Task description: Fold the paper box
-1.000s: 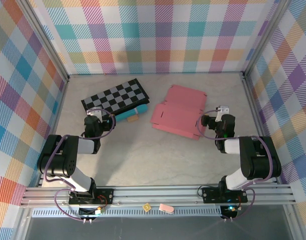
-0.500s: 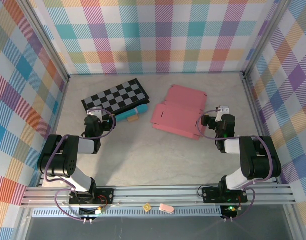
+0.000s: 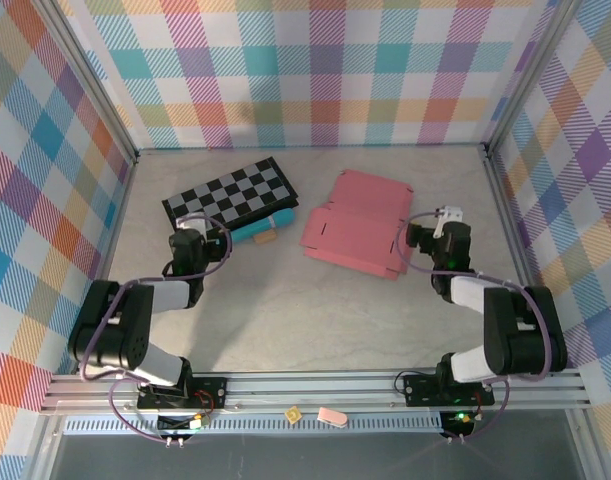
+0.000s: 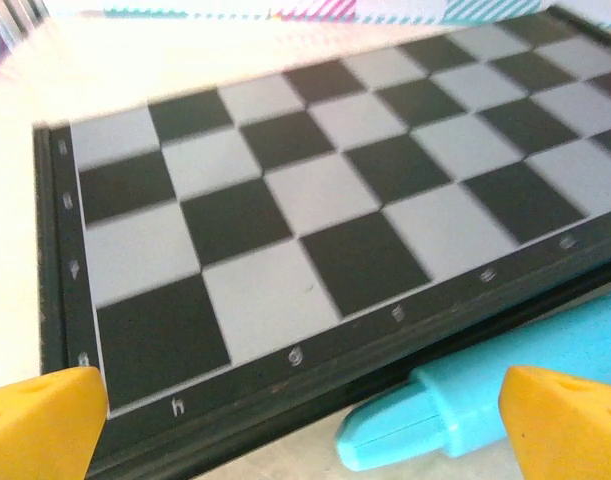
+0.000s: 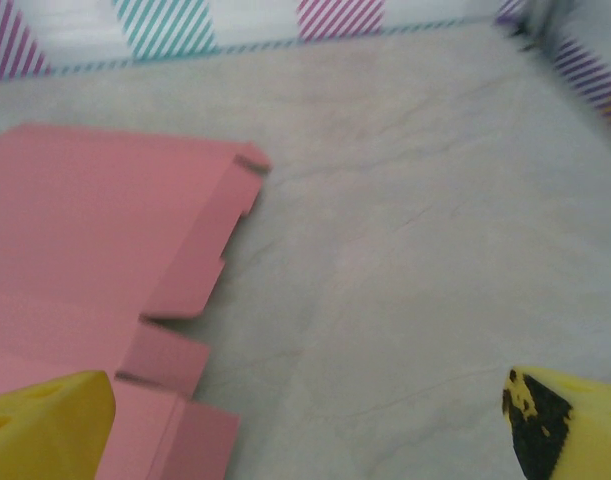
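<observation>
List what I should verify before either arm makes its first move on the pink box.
1. Pink box lies flat and unfolded on the table: ok.
2. Right claw open, with the box's flaps ahead on its left: ok.
3. Left claw open: ok.
4. Left claw aimed at the box: not ok; it faces the checkerboard and the teal bar.
5. Box lies apart from the checkerboard: ok.
6. Creases ready to fold: cannot tell.
</observation>
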`<action>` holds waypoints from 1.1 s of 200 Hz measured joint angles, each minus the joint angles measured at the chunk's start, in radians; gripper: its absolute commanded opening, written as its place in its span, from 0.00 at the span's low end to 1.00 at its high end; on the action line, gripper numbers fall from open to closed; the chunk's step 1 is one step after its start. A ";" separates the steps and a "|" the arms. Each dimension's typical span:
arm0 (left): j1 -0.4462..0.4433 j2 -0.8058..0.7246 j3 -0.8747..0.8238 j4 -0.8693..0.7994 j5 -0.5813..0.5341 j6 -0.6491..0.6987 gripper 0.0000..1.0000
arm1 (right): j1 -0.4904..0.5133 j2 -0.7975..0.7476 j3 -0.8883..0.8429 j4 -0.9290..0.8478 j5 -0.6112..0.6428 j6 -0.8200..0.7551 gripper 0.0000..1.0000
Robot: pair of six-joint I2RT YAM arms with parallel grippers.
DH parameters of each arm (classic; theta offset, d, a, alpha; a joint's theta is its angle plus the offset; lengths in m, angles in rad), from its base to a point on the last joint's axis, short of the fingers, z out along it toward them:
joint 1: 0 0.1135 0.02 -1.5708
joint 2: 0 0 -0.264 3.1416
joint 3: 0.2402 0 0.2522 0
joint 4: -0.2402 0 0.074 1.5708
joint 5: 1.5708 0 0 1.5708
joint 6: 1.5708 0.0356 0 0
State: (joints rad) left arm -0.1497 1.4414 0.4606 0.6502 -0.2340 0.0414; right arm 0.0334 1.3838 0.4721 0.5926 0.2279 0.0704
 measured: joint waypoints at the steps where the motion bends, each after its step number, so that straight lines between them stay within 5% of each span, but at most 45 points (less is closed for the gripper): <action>1: -0.003 -0.004 0.002 -0.003 -0.004 0.000 1.00 | 0.000 -0.003 0.001 -0.002 0.003 0.001 0.99; 35: -0.109 -0.145 0.175 -0.165 -0.206 -0.033 1.00 | 0.013 -0.145 0.114 -0.122 0.125 0.043 0.99; 56: -0.127 -0.110 0.562 -0.600 -0.299 -0.233 1.00 | 0.022 -0.166 0.311 -0.272 0.174 0.087 0.99; 81: -0.076 -0.038 0.927 -0.900 -0.193 -0.504 0.99 | 0.018 -0.123 0.715 -0.620 0.175 0.281 0.99; 93: -0.057 -0.070 0.906 -0.930 -0.120 -0.603 0.90 | 0.009 -0.095 0.874 -0.753 0.138 0.393 0.99; 110: -0.075 -0.106 0.814 -0.976 -0.037 -0.723 0.77 | 0.000 -0.117 0.902 -0.839 0.032 0.497 0.84; 141: -0.233 -0.062 0.746 -1.061 0.118 -0.874 0.70 | -0.002 -0.099 0.850 -1.063 -0.148 0.650 0.67; 181: -0.491 -0.033 0.601 -0.954 0.267 -1.042 0.72 | 0.012 -0.035 0.728 -1.203 -0.345 0.716 0.65; 220: -0.569 0.114 0.574 -0.780 0.371 -1.188 0.71 | 0.026 0.003 0.692 -1.238 -0.410 0.692 0.69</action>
State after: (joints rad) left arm -0.7185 1.5558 1.0348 -0.1295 0.1368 -1.1469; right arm 0.0597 1.3872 1.1637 -0.6456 -0.1818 0.7628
